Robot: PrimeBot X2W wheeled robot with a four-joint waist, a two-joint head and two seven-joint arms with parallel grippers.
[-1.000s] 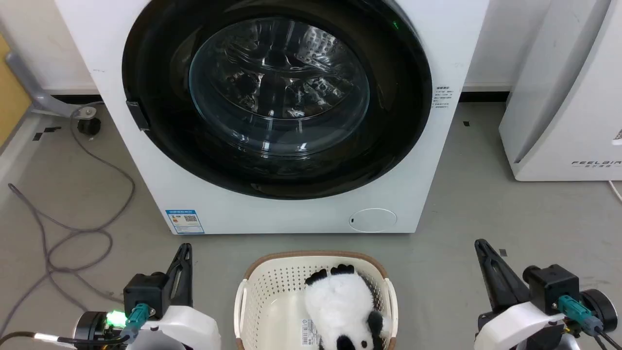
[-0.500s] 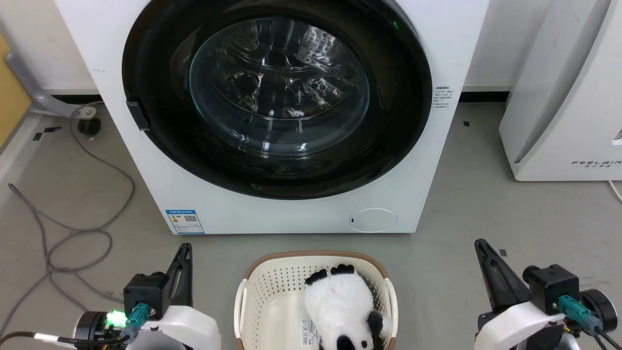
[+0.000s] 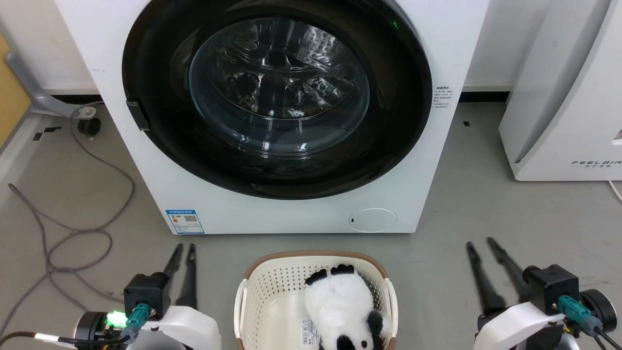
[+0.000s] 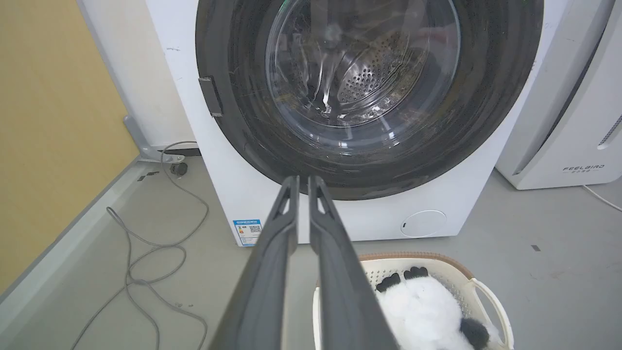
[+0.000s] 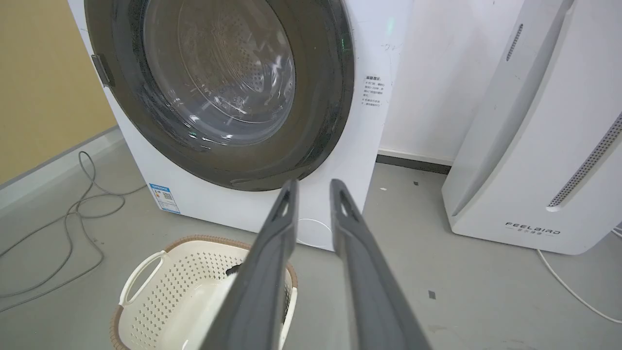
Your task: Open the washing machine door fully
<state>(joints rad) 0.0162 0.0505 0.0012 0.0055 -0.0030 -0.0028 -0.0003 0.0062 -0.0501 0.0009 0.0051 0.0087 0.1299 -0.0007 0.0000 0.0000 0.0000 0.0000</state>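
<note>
washing machine door (image 3: 398, 126) sits shut flush on the washer (image 3: 291, 216) front, just behind the basket (image 3: 316, 254); left gripper (image 3: 185, 247) fingers parted a crack, right gripper (image 3: 479, 242) spread wider, both empty, low over the floor (image 3: 486, 194), well short of the door

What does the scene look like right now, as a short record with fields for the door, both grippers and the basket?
washing machine door: shut, flush with the washer front
left gripper: slightly open, empty, low, short of the washer
right gripper: open wider, empty, low, short of the washer
laundry basket: on the floor before the washer, plush panda inside
</note>
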